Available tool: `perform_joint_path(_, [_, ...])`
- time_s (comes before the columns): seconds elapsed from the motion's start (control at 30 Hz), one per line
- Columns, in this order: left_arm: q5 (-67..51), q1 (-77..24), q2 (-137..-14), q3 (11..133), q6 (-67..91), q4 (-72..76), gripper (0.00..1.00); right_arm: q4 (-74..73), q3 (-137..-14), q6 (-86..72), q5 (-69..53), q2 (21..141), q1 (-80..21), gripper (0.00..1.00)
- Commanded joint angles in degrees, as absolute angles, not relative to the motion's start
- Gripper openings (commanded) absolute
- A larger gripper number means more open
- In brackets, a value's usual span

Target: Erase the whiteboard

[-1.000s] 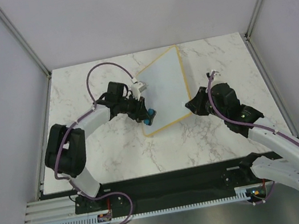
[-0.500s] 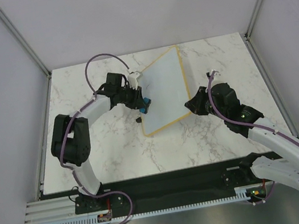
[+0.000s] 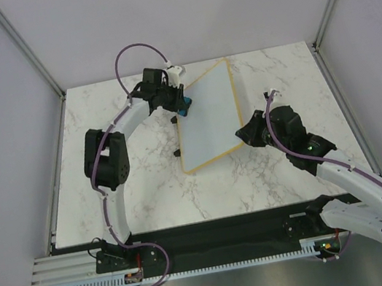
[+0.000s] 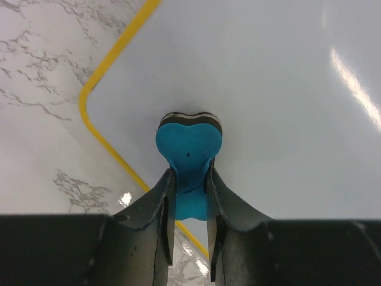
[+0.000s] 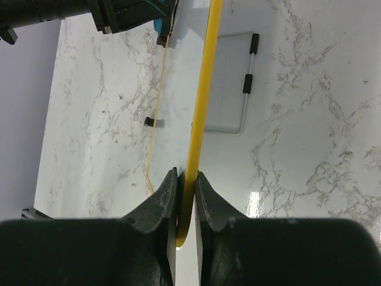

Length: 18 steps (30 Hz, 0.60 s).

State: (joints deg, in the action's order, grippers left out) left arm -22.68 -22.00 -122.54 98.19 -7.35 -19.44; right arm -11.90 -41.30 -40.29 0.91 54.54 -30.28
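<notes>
The whiteboard [image 3: 209, 117] lies aslant at mid-table, white with a yellow frame and two black clips [image 3: 174, 121] on its left long edge; no writing shows on it. My left gripper [image 3: 180, 105] is shut on a blue eraser [image 4: 189, 140], pressing it on the board [image 4: 268, 89] near its far left rounded corner [image 4: 89, 104]. My right gripper [image 3: 243, 136] is shut on the board's yellow frame [image 5: 202, 101] at its near right corner, with the frame edge-on between the jaws. The left gripper [image 5: 131, 15] also shows at the top of the right wrist view.
The white marble table [image 3: 125, 191] is bounded by grey walls and metal posts [image 3: 31, 53]. The left arm's purple cable [image 3: 132, 50] loops above the far edge. The arm bases sit on a black rail [image 3: 215, 235] at the near edge.
My left gripper has slid the eraser along the board's left side from its near left part to its far left corner. The right gripper and the board have stayed still.
</notes>
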Motion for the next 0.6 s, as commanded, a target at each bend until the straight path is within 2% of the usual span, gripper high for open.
perform_joint_path(0.0, [-20.04, -22.76, -125.24, 103.44, -5.81, -19.42, 0.02, -10.02, -43.07, -36.91, -0.62, 55.46, -31.11, 0.0])
perform_joint_path(0.13, [-20.83, -22.85, -125.86, 104.86, -5.8, -21.44, 0.02, -9.84, -42.98, -36.91, -0.7, 55.37, -31.03, 0.0])
perform_joint_path(0.43, [-23.11, -22.76, -120.51, 88.79, -9.05, -21.27, 0.02, -9.67, -42.28, -36.91, -0.88, 55.02, -31.03, 0.0])
perform_joint_path(0.57, [-23.9, -22.76, -117.95, 85.61, -10.11, -21.36, 0.02, -9.41, -41.75, -36.91, -0.79, 54.49, -31.03, 0.0])
